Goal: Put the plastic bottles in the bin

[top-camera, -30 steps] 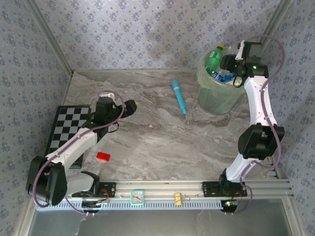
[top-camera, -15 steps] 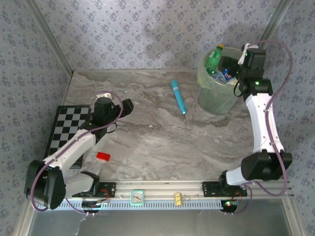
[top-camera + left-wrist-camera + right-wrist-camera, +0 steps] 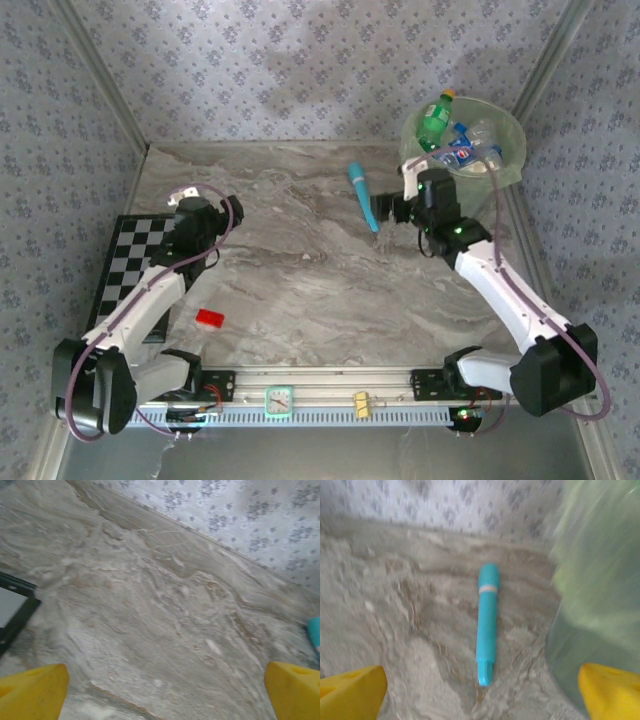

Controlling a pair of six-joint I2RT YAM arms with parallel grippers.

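Note:
The bin (image 3: 512, 150), a pale green translucent bucket, stands at the back right corner. Several plastic bottles lie inside it, among them a green one with a yellow cap (image 3: 435, 114) and clear ones with blue labels (image 3: 466, 141). My right gripper (image 3: 397, 200) is high over the table just left of the bin, open, with nothing between its yellow fingertips (image 3: 350, 687). The right wrist view has the bin's wall (image 3: 600, 595) at the right. My left gripper (image 3: 205, 212) hovers over the table's left side, open and empty (image 3: 165, 690).
A teal pen-like tube (image 3: 363, 197) lies on the marble table just ahead of the right gripper (image 3: 487, 620); its end shows at the left wrist view's right edge (image 3: 315, 635). A checkerboard (image 3: 125, 265) lies at the left edge, with a small red block (image 3: 209, 319) near it.
The right arm came away from above the bin, down and left to high above the table near the teal tube, jaws now wide. The left arm pulled back toward the left.

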